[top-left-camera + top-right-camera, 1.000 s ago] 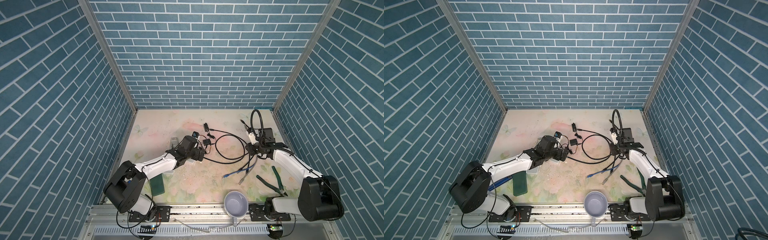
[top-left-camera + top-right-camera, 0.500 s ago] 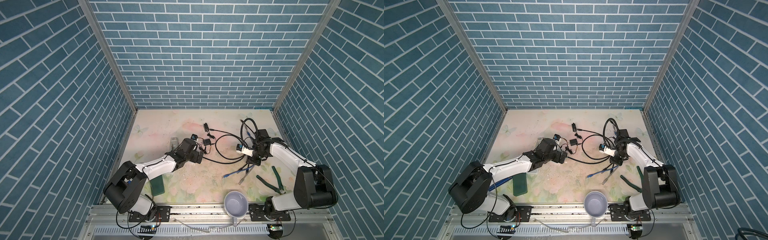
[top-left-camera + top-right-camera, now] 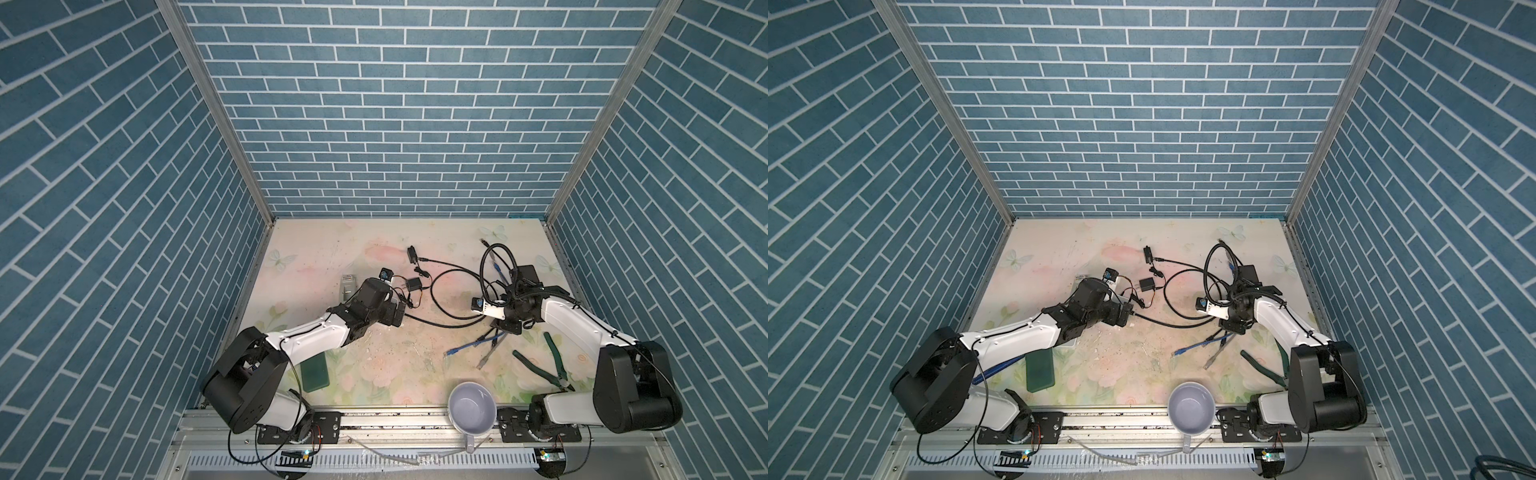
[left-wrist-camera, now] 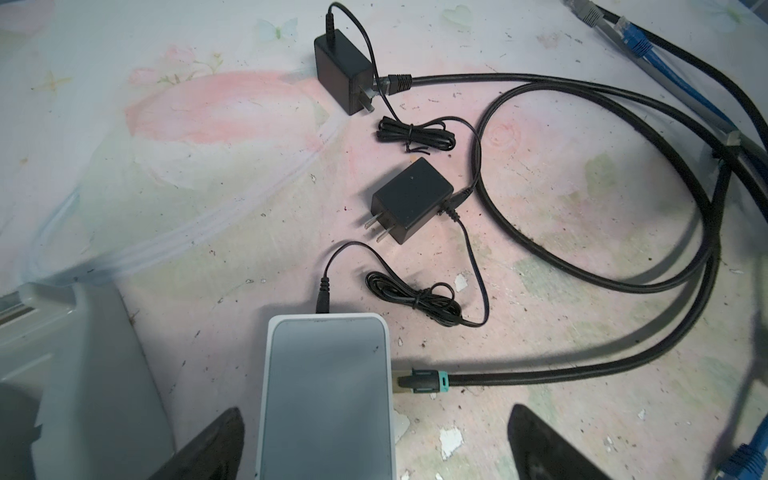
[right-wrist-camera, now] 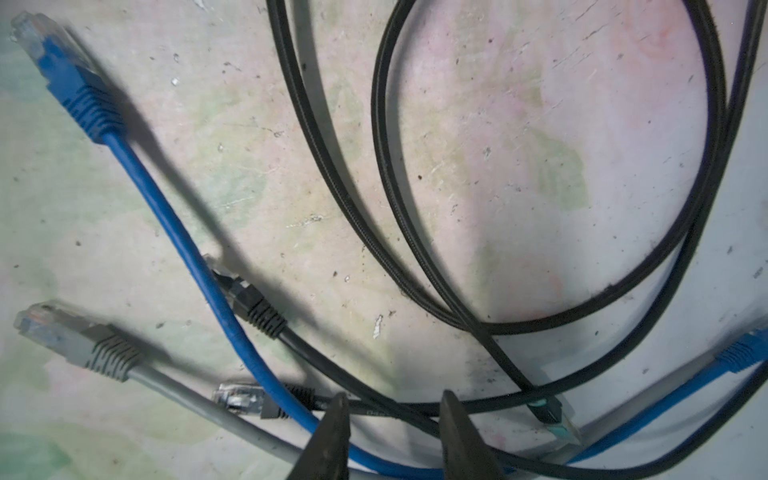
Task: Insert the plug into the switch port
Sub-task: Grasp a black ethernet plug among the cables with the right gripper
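In the left wrist view the white switch [image 4: 328,395] lies flat on the mat. A black braided cable ends in a teal-ringed plug [image 4: 419,380] whose metal tip meets the switch's side; how deep it sits I cannot tell. My left gripper [image 4: 374,415] is wide open, its fingers astride the switch and plug, touching neither. In both top views it hides the switch [image 3: 397,318] [image 3: 1125,318]. My right gripper [image 5: 395,399] [image 3: 509,328] hovers low over a tangle of cables, jaws partly open. Black cables run between the fingers, ungripped. The braided cable's other teal plug [image 5: 552,411] lies beside it.
Two black power adapters [image 4: 409,199] [image 4: 343,70] lie beyond the switch, and a grey box [image 4: 83,374] stands beside it. Loose blue [image 5: 62,79] and grey [image 5: 70,336] network plugs lie near the right gripper. Green pliers [image 3: 544,365], a mug [image 3: 471,405] and a green slab [image 3: 314,371] sit near the front.
My right gripper has come from the back right towards the front, down over the cable tangle, and the black cable loop has shifted. The left gripper has drawn back slightly.
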Robot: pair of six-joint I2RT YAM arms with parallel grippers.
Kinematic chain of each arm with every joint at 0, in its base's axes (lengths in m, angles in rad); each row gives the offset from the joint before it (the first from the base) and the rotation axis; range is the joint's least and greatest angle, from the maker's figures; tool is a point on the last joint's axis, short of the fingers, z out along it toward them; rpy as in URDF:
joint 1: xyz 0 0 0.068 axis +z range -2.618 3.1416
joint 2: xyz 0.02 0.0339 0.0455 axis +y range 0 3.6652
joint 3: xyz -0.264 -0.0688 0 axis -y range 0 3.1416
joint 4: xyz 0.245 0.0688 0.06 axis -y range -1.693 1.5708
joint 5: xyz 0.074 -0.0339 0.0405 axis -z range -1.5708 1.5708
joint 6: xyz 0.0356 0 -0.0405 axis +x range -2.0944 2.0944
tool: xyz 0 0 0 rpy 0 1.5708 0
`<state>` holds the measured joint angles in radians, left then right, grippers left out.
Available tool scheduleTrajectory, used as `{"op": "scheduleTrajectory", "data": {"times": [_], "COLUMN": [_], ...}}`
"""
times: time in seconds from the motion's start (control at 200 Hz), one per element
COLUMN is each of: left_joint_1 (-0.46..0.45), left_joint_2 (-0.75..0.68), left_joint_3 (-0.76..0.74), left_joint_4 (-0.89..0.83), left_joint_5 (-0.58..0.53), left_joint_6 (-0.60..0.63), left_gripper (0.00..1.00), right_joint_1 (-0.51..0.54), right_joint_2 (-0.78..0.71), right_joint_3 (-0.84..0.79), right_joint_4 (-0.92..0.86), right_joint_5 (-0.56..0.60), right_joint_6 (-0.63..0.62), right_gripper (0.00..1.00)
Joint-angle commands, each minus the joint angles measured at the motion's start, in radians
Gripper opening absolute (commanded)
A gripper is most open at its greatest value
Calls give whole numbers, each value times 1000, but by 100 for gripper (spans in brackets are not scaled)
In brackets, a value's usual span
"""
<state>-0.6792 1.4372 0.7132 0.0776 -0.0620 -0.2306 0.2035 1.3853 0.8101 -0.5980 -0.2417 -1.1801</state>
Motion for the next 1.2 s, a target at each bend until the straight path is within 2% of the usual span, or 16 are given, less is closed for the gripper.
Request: {"op": "scheduleTrajectory", "data": {"times": [0.0, 0.465, 0.815, 0.975, 1.08, 1.195], "left_joint_1": [-3, -3, -3, -3, -3, -3], "left_joint_2": [-18, -19, -21, -17, -16, -21], "left_joint_3": [-39, -62, -70, -72, -72, -74], "left_joint_4": [4, 12, 13, 22, 25, 24], "left_joint_5": [-19, -35, -38, -39, -36, -35], "left_joint_6": [6, 10, 11, 9, 10, 15], "left_gripper": [100, 99, 100, 100, 99, 100], "right_joint_1": [9, 37, 56, 58, 62, 62], "right_joint_2": [36, 83, 112, 112, 120, 112], "right_joint_3": [-18, -28, -32, -44, -62, -69], "right_joint_4": [-15, -34, -54, -12, 50, 119], "right_joint_5": [-25, -7, 49, 50, 53, 33], "right_joint_6": [-73, -92, -110, -117, -127, -131], "right_gripper": [37, 36, 36, 35, 32, 14]}}
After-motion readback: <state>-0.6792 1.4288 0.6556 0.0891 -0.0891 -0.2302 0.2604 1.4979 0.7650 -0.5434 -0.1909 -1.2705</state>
